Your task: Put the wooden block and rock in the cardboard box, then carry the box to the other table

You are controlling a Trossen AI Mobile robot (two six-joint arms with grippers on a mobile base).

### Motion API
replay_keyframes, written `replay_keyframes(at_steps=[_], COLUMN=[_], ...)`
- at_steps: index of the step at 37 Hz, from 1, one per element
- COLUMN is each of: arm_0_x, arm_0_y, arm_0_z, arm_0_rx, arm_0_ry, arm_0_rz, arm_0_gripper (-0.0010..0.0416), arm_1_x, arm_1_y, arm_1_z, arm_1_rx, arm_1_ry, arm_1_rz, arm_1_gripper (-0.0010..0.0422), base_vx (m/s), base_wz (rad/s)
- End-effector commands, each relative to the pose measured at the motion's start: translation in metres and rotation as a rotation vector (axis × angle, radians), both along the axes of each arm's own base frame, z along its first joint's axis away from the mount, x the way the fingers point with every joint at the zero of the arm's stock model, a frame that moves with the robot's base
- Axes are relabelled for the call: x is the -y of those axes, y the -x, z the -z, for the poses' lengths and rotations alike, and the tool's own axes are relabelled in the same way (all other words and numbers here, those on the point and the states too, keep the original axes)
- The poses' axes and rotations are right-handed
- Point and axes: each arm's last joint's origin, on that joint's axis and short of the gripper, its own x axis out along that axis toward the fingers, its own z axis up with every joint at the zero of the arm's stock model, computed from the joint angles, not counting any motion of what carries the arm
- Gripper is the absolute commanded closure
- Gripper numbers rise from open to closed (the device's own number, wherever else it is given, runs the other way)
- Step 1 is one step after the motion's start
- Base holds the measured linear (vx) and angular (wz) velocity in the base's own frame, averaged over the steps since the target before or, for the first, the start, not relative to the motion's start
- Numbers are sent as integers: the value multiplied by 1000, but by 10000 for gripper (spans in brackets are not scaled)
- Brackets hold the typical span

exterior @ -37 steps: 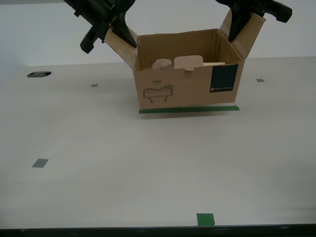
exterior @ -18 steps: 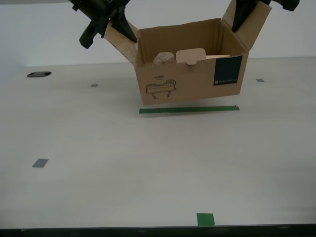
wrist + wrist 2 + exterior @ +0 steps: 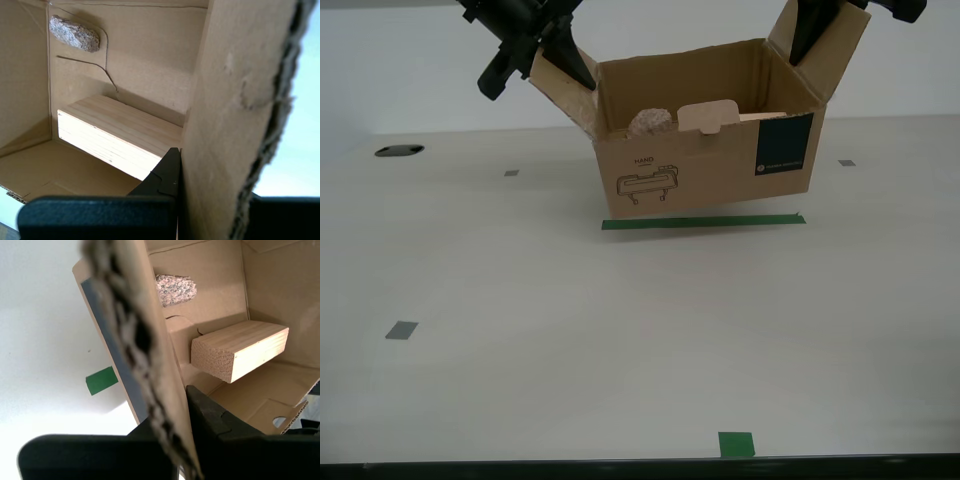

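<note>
My first pincer (image 3: pixel 560 62) is pinching one side flap of the cardboard box (image 3: pixel 710 170), and my second pincer (image 3: pixel 810 35) is pinching the opposite flap. The box hangs slightly tilted just above the tabletop (image 3: pixel 620 330) and a green tape strip (image 3: pixel 703 222). Inside lie the rock (image 3: pixel 650 122) and the wooden block (image 3: pixel 240 350), apart.

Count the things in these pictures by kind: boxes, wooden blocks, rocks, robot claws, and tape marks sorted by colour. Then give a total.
Cardboard box: 1
Wooden block: 1
Rock: 1
Claws, my first claw and my second claw: 2
Green tape marks: 2
Grey tape marks: 3
Total: 10
</note>
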Motion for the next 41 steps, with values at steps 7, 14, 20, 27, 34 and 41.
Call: replay_keyframes(at_steps=[7,14,20,27,34,41], arm_0_x=[0,0,0,0,0,0], arm_0_y=[0,0,0,1,1,1], arm_0_z=[-2,-2,-1,-1,-1,-1], arm_0_rx=[11,16,6,3,2,2], arm_0_ry=[-2,-1,2,3,3,3], arm_0_rz=[-1,-8,-7,-8,-8,-7], arm_0_gripper=[406,406,406,406,406,406], arm_1_x=[-1,-2,-1,-1,0,0], arm_1_y=[5,8,8,9,10,11], arm_1_z=[-13,-20,-20,-20,-20,-19], arm_1_rx=[35,44,14,2,-6,-13], arm_1_ry=[21,27,34,36,36,31], arm_1_rz=[18,13,-14,-23,-24,-20], arm_1_gripper=[413,413,413,413,413,413], base_vx=[0,0,0,0,0,0], base_wz=[0,0,0,0,0,0])
